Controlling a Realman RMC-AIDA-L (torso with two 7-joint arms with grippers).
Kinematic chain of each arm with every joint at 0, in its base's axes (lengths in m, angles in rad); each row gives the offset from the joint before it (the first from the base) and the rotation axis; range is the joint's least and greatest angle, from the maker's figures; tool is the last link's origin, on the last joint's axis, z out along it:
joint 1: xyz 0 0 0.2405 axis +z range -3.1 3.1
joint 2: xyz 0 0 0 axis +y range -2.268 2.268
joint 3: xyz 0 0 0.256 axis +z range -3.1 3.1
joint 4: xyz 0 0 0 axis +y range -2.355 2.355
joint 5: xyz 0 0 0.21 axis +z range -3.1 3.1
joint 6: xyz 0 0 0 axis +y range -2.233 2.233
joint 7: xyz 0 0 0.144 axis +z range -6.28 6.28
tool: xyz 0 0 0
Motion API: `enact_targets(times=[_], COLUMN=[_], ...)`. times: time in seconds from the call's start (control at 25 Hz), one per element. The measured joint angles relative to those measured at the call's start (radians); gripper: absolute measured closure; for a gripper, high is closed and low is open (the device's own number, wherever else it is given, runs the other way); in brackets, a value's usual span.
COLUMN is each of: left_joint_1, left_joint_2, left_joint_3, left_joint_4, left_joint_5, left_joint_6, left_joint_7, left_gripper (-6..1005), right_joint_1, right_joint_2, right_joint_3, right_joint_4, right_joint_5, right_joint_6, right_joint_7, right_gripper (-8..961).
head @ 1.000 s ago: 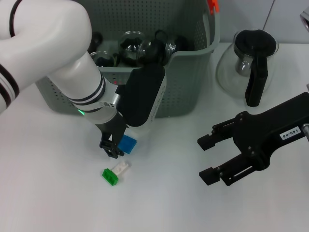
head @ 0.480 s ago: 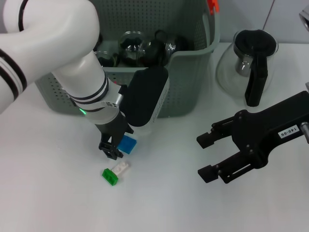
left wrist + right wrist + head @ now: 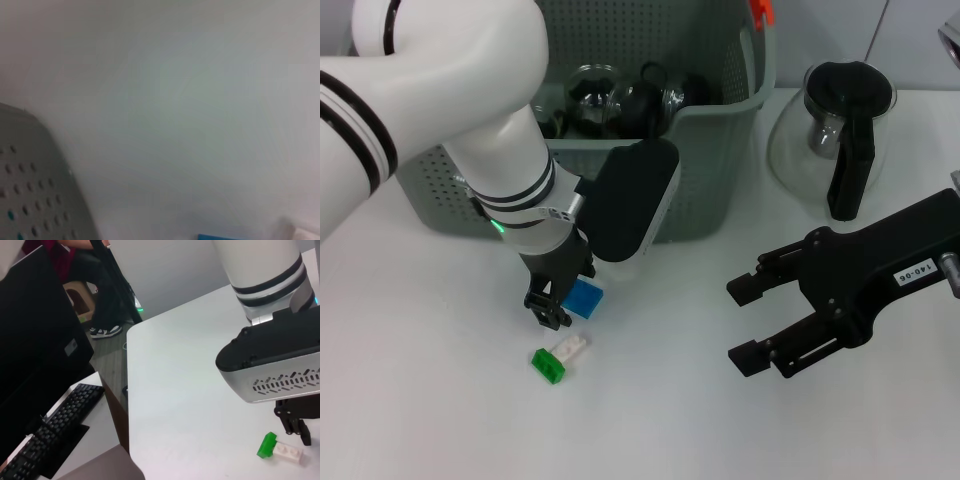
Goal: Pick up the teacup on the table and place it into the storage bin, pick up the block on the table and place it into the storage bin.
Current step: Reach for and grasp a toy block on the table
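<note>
While left gripper point(image 3: 563, 303) reaches for the block point(image 3: 585, 298), right gripper point(image 3: 752, 324) idles wide open.
Low reach beside bin point(image 3: 710, 190) (moving further over the block comes next, probably).

Head view: bright, even overhead light; white table point(image 3: 650, 420) near washed out; soft, short shadows under left arm point(image 3: 470, 130) & right gripper point(image 3: 740, 322); small glare spots on glass carafe point(image 3: 810, 130); all sharp. Left wrist view: very blurred, out of focus, dull grey-green cast, storage bin point(image 3: 30, 195) wall smeared. Right wrist view: well lit, mostly sharp; monitor point(image 3: 40, 340) very dark.
</note>
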Motion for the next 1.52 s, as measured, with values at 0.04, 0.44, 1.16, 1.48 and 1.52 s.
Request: enact_targets(times=[0.04, 0.44, 1.16, 1.48, 1.52], left_joint_1=[-0.001, -0.023, -0.05, -0.056, -0.056], left_joint_2=[0.0, -0.001, -0.002, -0.002, -0.002], left_joint_3=[0.001, 0.001, 0.001, 0.001, 0.001], left_joint_4=[0.0, 0.02, 0.066, 0.074, 0.074], left_joint_5=[0.0, -0.002, 0.0, 0.0, 0.0], left_joint_6=[-0.002, -0.011, -0.012, -0.021, -0.022], left_joint_7=[0.0, -0.001, -0.004, -0.004, -0.004], left_gripper=[375, 402, 463, 469, 475], right_joint_1=[0.0, 0.0, 0.0, 0.0, 0.0], right_joint_2=[0.0, 0.0, 0.0, 0.0, -0.001], right_joint_3=[0.0, 0.0, 0.0, 0.0, 0.0], right_joint_4=[0.0, 0.0, -0.001, -0.001, -0.001], right_joint_5=[0.0, -0.001, 0.0, -0.001, -0.001], right_joint_6=[0.0, 0.003, 0.015, 0.019, 0.02], right_joint_7=[-0.001, -0.003, -0.008, -0.01, -0.01], right_gripper=[69, 69, 71, 72, 72])
